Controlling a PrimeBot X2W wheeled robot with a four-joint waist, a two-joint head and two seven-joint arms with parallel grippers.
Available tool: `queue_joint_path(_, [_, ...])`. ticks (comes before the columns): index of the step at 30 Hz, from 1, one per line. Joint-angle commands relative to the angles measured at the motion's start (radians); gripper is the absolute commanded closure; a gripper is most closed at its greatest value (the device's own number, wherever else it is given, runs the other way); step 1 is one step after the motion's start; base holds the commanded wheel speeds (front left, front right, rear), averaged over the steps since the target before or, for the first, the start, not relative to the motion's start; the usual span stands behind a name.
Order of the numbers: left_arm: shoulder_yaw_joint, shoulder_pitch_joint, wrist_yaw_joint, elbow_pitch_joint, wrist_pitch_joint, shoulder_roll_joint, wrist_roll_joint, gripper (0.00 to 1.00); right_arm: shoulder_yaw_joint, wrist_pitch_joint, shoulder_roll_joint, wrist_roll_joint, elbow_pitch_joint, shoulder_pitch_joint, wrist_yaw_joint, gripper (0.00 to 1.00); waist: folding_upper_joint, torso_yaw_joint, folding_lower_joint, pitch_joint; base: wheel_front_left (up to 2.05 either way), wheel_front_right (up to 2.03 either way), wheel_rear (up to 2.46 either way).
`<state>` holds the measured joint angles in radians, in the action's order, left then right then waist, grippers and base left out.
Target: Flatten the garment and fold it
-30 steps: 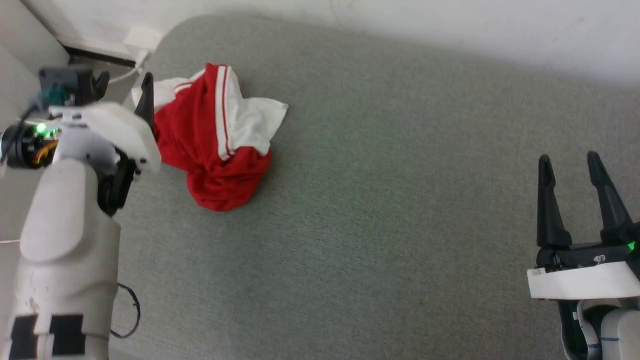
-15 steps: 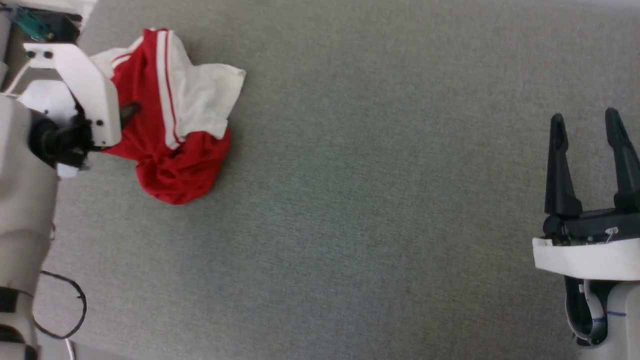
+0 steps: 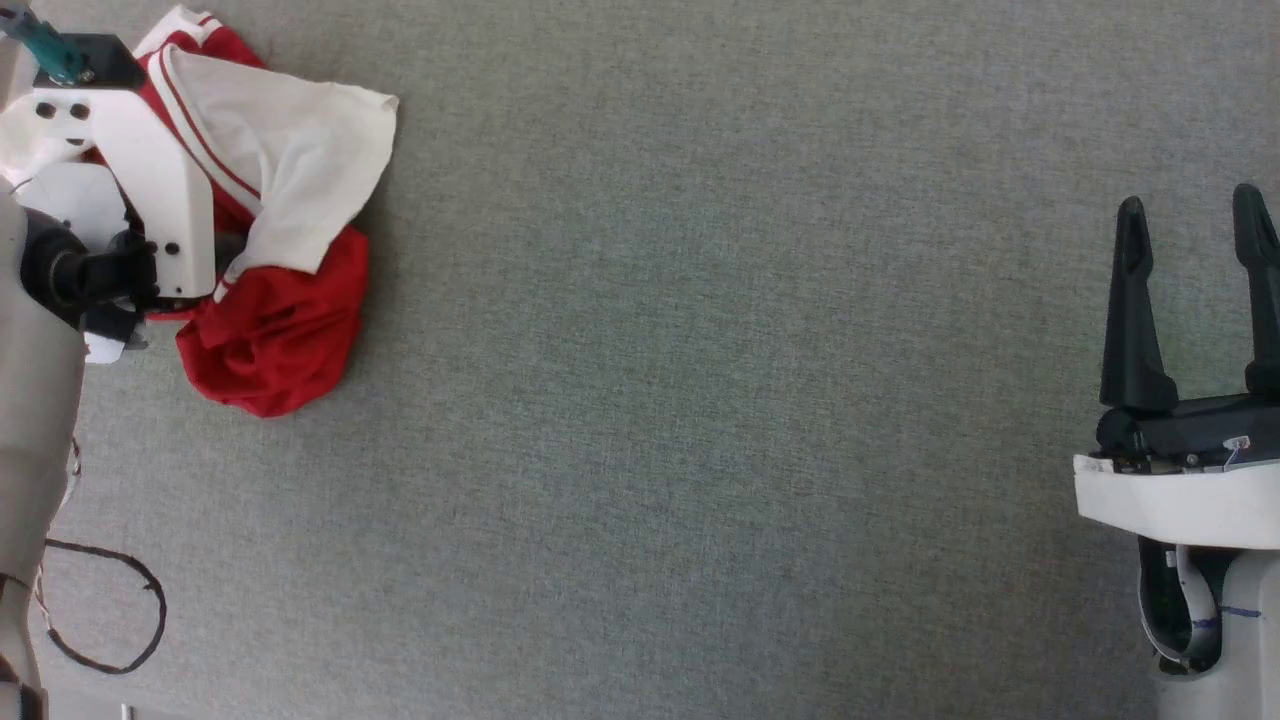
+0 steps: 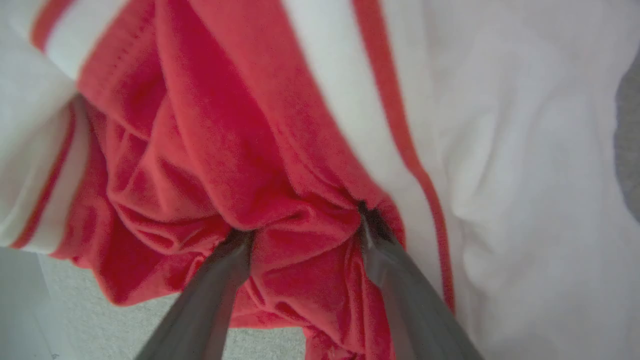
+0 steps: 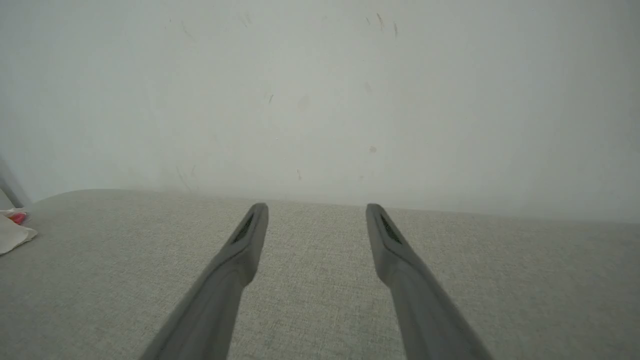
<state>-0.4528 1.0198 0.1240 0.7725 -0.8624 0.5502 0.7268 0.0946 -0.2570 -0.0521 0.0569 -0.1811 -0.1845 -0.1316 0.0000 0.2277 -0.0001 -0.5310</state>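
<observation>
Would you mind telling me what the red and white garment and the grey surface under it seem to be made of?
The garment: soft, matte knit, likely jersey; it bunches in limp folds. The grey surface: matte woven cloth, like upholstery; a fine thread grain shows.

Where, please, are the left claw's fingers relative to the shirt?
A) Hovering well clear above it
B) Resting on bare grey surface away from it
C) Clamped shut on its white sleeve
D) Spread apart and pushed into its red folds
D: the left wrist view shows the left claw with its spread fingers sunk into a red bunch of the shirt.
</observation>
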Motion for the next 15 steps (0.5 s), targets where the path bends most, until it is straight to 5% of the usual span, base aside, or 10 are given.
queue_joint_path(1, [-0.03,-0.028,0.007,0.022,-0.011,-0.019,0.008,1.0,0.001,-0.005,0.002,-0.007,-0.001,-0.017,0.001,0.0,0.0,-0.001,0.0001,0.007,0.0,0.0,0.0])
queue_joint_path(15, [-0.071,0.057,0.007,-0.142,0.142,0.104,0.055,1.0,0.003,-0.005,0.002,0.034,0.036,0.041,0.001,0.0,0.0,0.014,0.0001,0.202,0.0,0.0,0.0])
